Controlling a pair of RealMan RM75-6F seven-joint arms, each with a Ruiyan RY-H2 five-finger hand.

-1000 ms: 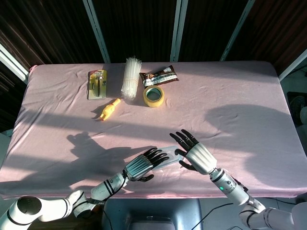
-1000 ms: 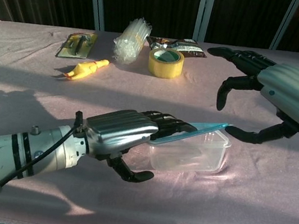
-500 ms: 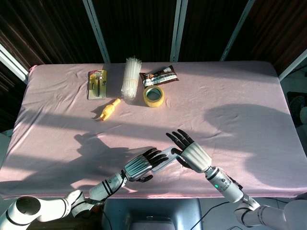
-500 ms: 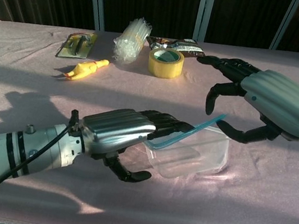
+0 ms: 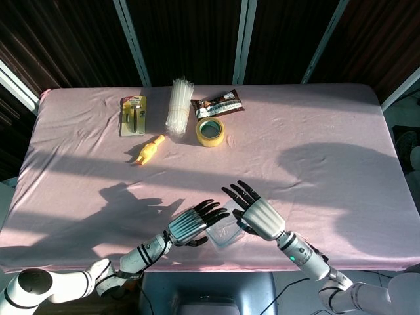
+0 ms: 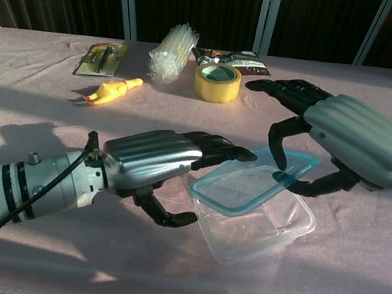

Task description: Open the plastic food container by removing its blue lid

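Observation:
The clear plastic container (image 6: 260, 235) stands near the table's front edge, between my two hands. Its blue lid (image 6: 246, 185) lies askew above it, shifted to the far side, with the container's near part uncovered. My left hand (image 6: 153, 161) reaches in from the left; its fingertips (image 6: 222, 150) lie over the lid's far left corner and its thumb hangs apart below. My right hand (image 6: 350, 138) comes from the right and pinches the lid's right part between thumb and a curled finger. From the head view, the container (image 5: 222, 235) shows between the left hand (image 5: 193, 224) and right hand (image 5: 257, 215).
On the pink tablecloth (image 5: 315, 151) at the back lie a yellow tape roll (image 5: 210, 132), a bag of clear straws (image 5: 178, 105), a brown snack pack (image 5: 218, 105), a carded tool (image 5: 132, 115) and a yellow toy (image 5: 151, 149). The front table edge runs just on my side of the hands.
The lid went from barely raised, through steeply tilted, to lying flat and off-centre above the container. The container turned and slid nearer. My right hand came in and closed on the lid.

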